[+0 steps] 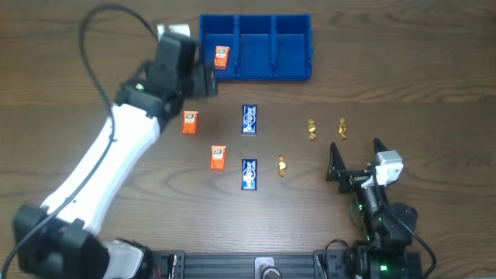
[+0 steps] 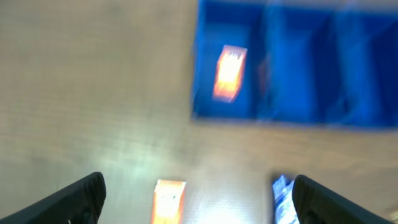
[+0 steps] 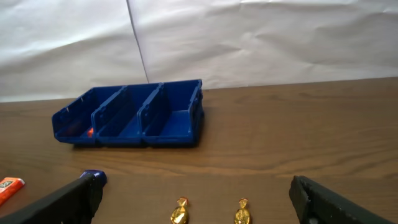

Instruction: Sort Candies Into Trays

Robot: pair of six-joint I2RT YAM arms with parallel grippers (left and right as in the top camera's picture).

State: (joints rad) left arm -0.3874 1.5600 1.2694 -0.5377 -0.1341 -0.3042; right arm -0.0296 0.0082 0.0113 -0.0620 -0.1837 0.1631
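Note:
The blue three-bin tray (image 1: 256,76) stands at the far middle of the table. One orange candy (image 1: 222,56) lies in its left bin, and it shows again as an orange candy (image 2: 229,73) in the left wrist view. My left gripper (image 1: 204,79) hangs open and empty just in front of that bin. Two orange candies (image 1: 190,122) (image 1: 218,157), two blue candies (image 1: 249,119) (image 1: 249,173) and three gold candies (image 1: 311,129) (image 1: 342,128) (image 1: 282,165) lie on the wood. My right gripper (image 1: 358,157) is open near the front right, holding nothing.
A white wall (image 3: 249,37) rises behind the table's far edge. The left arm (image 1: 116,163) stretches diagonally across the left side. Bare wood lies right of the tray and at the far left.

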